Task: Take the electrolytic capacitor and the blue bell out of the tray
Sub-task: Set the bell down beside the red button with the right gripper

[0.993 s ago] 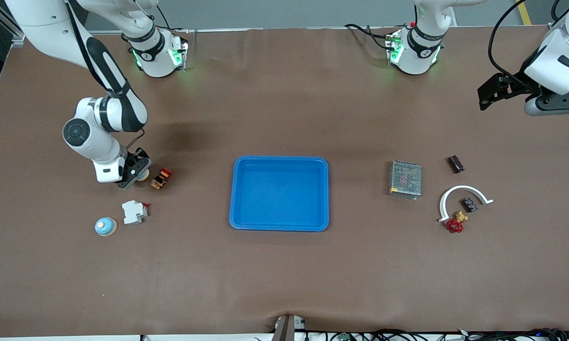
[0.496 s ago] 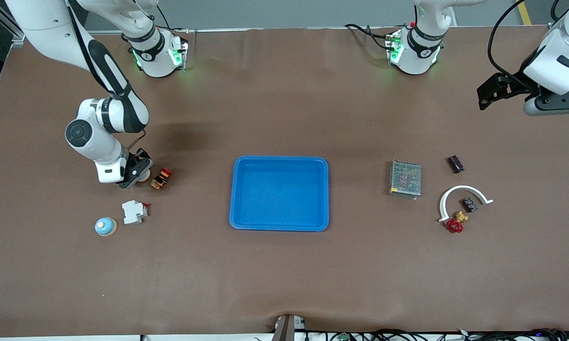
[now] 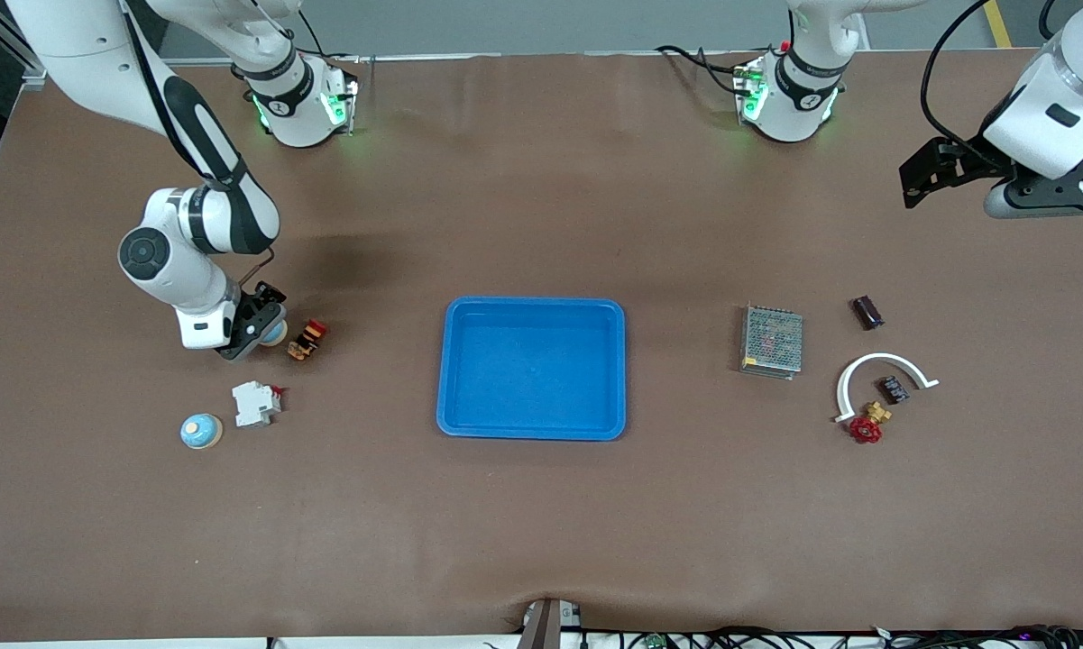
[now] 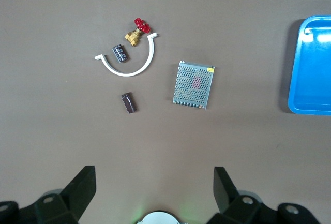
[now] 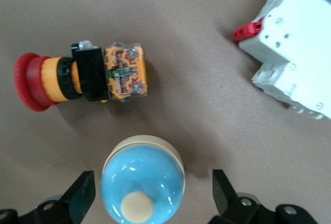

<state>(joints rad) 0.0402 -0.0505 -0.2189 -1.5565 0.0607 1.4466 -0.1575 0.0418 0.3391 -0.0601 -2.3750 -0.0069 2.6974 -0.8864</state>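
Observation:
A blue bell (image 5: 142,182) with a cream button sits on the table between the jaws of my right gripper (image 5: 152,193), which is open with a gap on each side. In the front view this bell (image 3: 275,334) peeks out beside the right gripper (image 3: 257,332), toward the blue tray. A second blue bell (image 3: 201,431) lies nearer the front camera. The capacitor (image 3: 867,311), a dark cylinder (image 4: 129,102), lies toward the left arm's end. My left gripper (image 3: 933,171) hangs open and empty, high over that end, its fingers (image 4: 83,188) wide apart.
A red push button (image 3: 307,339) lies beside the gripped-around bell, with a white breaker (image 3: 254,403) nearer the camera. A blue tray (image 3: 532,306) stands mid-table. A mesh power supply (image 3: 772,340), white arc (image 3: 875,362), small black part (image 3: 894,388) and red valve (image 3: 866,426) lie by the capacitor.
The right gripper's jaws have spread apart around the bell, and its arm has shifted a little toward its end of the table. The left gripper has drifted slightly.

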